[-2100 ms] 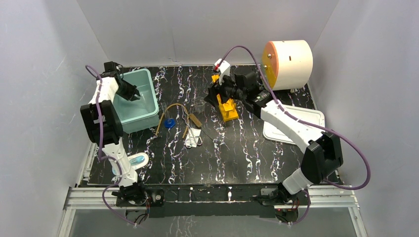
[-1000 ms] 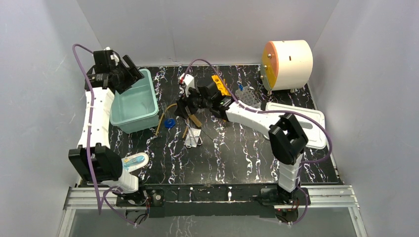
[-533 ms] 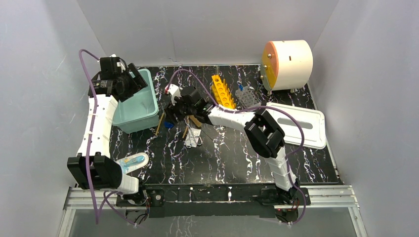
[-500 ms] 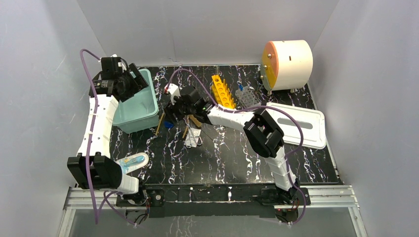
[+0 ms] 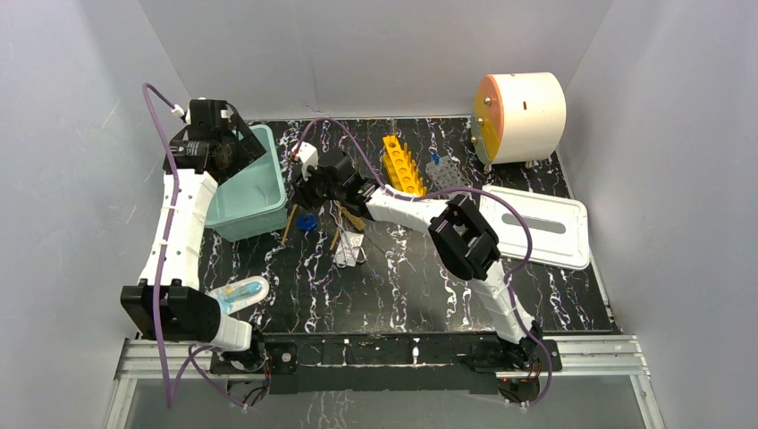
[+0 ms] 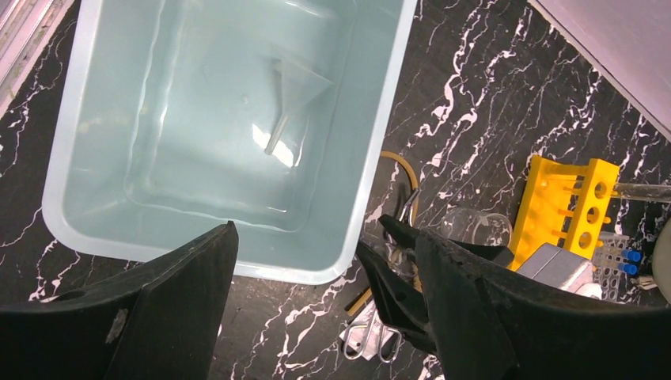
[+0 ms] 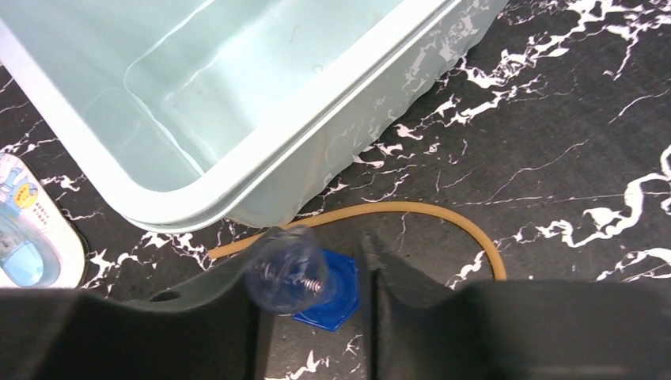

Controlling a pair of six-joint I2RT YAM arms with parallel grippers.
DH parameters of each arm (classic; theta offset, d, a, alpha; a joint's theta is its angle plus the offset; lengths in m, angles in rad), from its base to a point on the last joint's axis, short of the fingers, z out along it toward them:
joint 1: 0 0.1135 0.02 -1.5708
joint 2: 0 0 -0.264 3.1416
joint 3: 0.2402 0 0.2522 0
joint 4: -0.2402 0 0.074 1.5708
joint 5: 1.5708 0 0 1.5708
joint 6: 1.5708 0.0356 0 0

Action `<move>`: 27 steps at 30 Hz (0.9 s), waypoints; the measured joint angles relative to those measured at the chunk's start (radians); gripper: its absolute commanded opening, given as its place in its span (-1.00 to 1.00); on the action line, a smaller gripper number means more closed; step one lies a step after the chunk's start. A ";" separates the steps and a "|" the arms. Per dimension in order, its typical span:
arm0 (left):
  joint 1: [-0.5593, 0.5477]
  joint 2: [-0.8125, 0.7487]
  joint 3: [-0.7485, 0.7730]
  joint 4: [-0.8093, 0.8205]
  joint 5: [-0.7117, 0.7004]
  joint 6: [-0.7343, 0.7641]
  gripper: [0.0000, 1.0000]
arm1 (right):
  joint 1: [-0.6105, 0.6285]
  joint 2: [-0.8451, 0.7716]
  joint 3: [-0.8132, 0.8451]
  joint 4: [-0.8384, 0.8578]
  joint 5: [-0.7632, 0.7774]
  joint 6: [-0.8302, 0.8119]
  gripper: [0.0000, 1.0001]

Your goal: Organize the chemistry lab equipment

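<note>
At the left of the table (image 5: 402, 286), the left gripper (image 6: 307, 229) hangs with jaws spread wide over the teal bin (image 6: 372, 158), where the clear funnel (image 6: 297, 87) lies. Just right of the bin, the right gripper (image 7: 308, 255) has a finger on each side of a small blue-based item (image 7: 328, 294) near the amber rubber tube (image 7: 411, 209). Whether it grips the item, I cannot tell.

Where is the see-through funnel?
Find the black marble table, then the pale green tub at its back left. Inside lies the funnel: a clear cone with a thin stem, the only thing seen in there.
</note>
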 measured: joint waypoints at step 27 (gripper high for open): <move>-0.056 0.007 -0.013 0.110 0.343 0.126 0.71 | -0.229 -0.503 -0.257 -0.038 -0.185 0.208 -0.38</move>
